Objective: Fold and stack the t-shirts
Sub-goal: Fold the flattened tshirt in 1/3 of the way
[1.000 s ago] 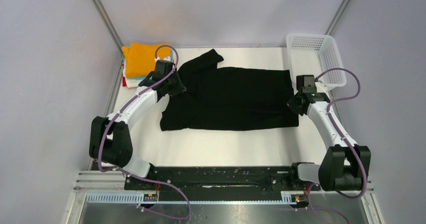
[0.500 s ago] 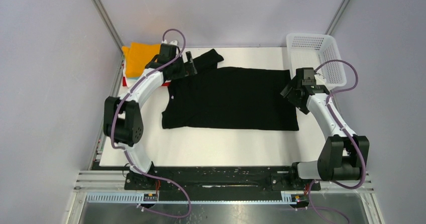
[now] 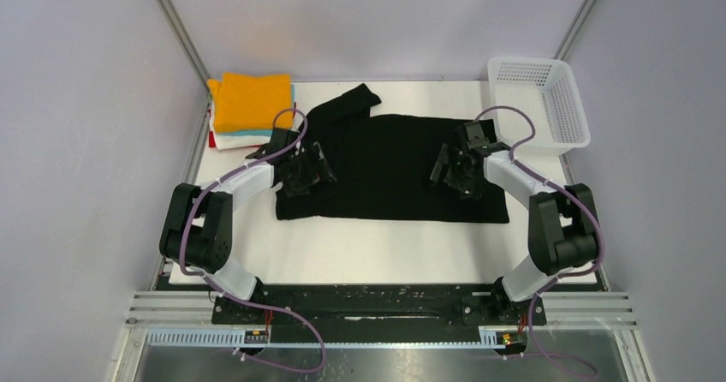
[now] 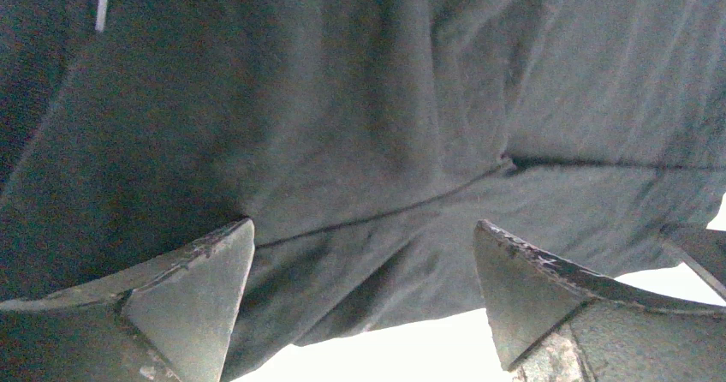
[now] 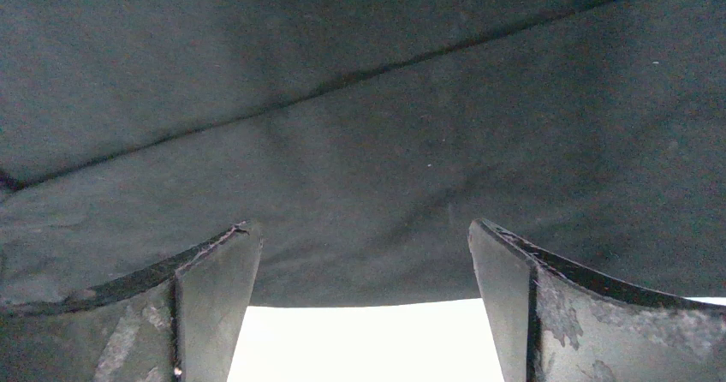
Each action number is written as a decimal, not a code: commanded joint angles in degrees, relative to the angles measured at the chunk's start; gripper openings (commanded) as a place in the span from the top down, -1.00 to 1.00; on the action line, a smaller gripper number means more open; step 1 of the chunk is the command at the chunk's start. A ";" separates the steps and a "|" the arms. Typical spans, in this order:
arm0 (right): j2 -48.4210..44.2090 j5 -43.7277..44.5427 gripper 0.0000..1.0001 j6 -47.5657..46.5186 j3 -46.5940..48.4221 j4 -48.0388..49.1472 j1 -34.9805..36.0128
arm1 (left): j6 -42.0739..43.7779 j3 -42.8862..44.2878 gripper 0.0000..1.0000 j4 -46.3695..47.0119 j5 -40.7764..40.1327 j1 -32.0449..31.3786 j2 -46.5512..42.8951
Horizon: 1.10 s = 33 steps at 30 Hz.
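Black t-shirt (image 3: 394, 176) lies mid-table, long axis running from left edge to right edge, hem to the right, one sleeve (image 3: 355, 101) kicking out toward the far edge. Left gripper (image 3: 308, 170) and right gripper (image 3: 454, 166) hover over it, both jaws spread wide, nothing between them. The folded stack (image 3: 248, 135), orange t-shirt (image 3: 252, 99) on top, sits in the far-left corner, the white mesh basket (image 3: 539, 99) in the far-right. White table (image 3: 377, 249), pale lilac walls (image 3: 86, 142).
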 commanded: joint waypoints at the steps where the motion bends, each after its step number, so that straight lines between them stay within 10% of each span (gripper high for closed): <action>1: -0.27 2.50 -0.99 -2.25 -2.87 -1.56 0.18 | -3.53 -2.31 -0.98 1.90 -1.71 0.25 1.05; 20: -15.09 -7.42 -0.99 -1.22 -20.44 -14.78 1.33 | -12.05 -17.39 -0.98 -23.11 -10.65 -5.11 -24.58; 33: -26.16 3.58 -0.99 -1.71 -3.91 -13.06 0.89 | -3.60 4.75 -0.98 -18.98 -16.25 -6.79 -26.38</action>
